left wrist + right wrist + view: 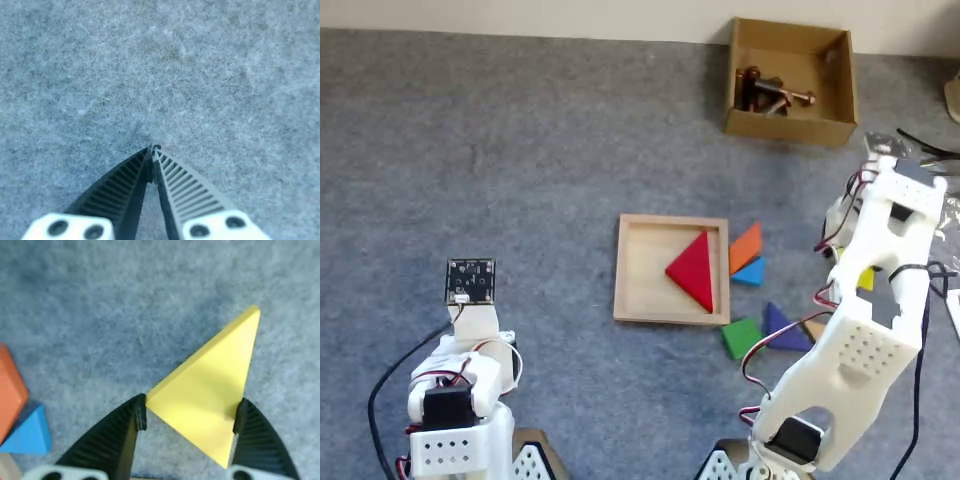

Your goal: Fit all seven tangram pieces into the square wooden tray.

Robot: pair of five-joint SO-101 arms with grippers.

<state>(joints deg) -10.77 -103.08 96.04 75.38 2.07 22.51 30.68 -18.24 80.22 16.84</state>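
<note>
Grey carpet (200, 75). Left gripper (153, 150) fingers pressed together. Right gripper (190, 412) fingers pinch yellow triangle (210, 390); orange piece (10, 390), blue piece (30, 432) outside 1 finger.

red triangle (694, 270) in wooden tray (638, 300), green piece (741, 337) just beside its corner

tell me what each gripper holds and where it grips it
The right gripper clamps the yellow triangle, one finger at a corner, the other on the opposite edge. The left gripper is shut, holding nothing.
</note>
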